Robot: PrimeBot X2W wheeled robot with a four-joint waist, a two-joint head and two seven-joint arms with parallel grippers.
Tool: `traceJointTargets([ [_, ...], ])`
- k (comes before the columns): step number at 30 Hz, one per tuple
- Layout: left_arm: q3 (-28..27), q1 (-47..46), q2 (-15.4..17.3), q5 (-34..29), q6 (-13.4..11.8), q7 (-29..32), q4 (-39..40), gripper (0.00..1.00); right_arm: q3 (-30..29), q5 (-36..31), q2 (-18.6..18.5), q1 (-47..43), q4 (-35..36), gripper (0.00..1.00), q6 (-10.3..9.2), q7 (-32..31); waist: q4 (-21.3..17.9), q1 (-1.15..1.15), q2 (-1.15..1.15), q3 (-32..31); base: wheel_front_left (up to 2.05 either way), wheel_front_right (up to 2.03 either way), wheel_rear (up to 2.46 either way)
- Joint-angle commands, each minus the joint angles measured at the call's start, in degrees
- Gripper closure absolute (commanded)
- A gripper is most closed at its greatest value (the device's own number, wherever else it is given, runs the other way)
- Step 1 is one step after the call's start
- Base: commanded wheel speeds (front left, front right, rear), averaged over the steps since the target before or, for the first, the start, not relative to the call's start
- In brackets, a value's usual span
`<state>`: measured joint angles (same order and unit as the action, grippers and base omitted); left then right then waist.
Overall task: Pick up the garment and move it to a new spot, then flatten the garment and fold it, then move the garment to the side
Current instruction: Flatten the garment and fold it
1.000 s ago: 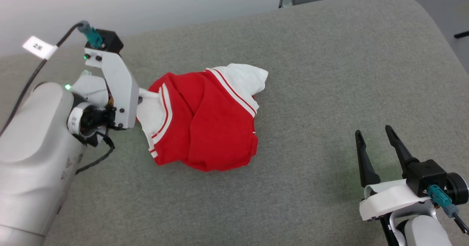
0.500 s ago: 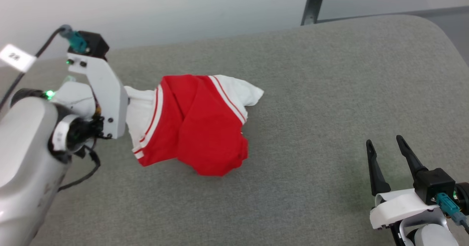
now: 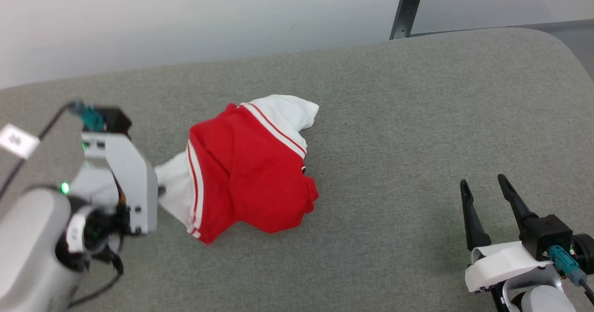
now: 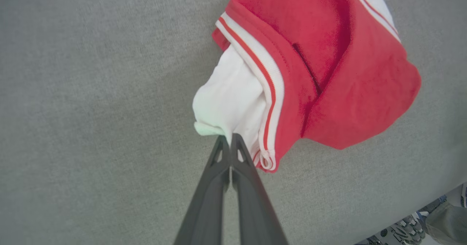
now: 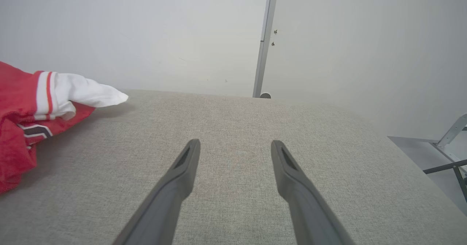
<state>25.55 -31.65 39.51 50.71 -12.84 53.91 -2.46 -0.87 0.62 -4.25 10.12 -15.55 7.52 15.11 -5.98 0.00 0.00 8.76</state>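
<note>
The garment (image 3: 253, 172) is a red jersey with white sleeves and stripe trim, bunched in a heap on the grey cushion. My left gripper (image 4: 228, 138) is shut on the white sleeve (image 4: 228, 102) at the garment's left end; in the head view a dark fingertip just shows past the wrist bracket (image 3: 134, 182). A bit of black lettering shows at the garment's (image 5: 22, 117) edge in the right wrist view. My right gripper (image 3: 482, 186) stands open at the lower right, well clear of the cloth, with nothing between its fingers (image 5: 182, 164).
The grey cushioned surface (image 3: 417, 117) stretches wide to the right and front of the garment. A pale wall and a metal post (image 3: 403, 12) stand behind its far edge. The cushion's rounded right corner (image 3: 557, 47) drops off to the floor.
My left arm has drawn back toward me with the sleeve in its grip, dragging the garment nearer and leftward. The head camera has tilted and shifted. The right gripper has stayed open.
</note>
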Motion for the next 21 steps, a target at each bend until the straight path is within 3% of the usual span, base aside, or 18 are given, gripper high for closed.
traceJointTargets([
  [1, 0.0, 1.8, -0.2, 0.7, -0.4, -0.4, -0.2, 1.0, 0.2, 0.5, 0.2, 0.2, -0.2, 0.0, -0.06, 0.1, 0.0, 0.0, 0.0, 0.0, 0.0, 0.0, 0.0],
  [4, -0.1, 4.6, -1.5, 2.2, -0.7, -1.0, -1.4, 1.0, 0.0, 0.5, 0.3, 0.1, -0.3, 0.0, -0.06, 0.1, 0.1, 0.0, 0.0, 0.0, 0.0, 0.0, 0.0],
  [10, -1.0, 4.1, -3.0, 3.6, 1.4, -3.6, -2.4, 1.0, 0.1, 0.4, 0.5, 0.1, -0.8, 0.0, -0.07, 0.1, 0.3, 0.0, 0.0, -0.4, 0.0, 0.0, 0.0],
  [14, -1.4, 2.4, -4.3, 4.6, 2.1, -4.0, 0.4, 1.0, 0.2, 0.4, 0.5, -0.2, -1.2, 0.0, -0.07, 0.1, 0.2, 0.0, 0.0, -1.2, 0.0, 0.0, 0.0],
  [21, 1.4, 0.2, -9.8, 8.0, 2.7, -1.3, 9.7, 1.0, 0.2, 0.3, 0.6, -1.0, -1.6, 0.0, -0.06, 0.1, 0.2, 0.0, 0.0, -2.3, 0.0, 0.0, 0.0],
])
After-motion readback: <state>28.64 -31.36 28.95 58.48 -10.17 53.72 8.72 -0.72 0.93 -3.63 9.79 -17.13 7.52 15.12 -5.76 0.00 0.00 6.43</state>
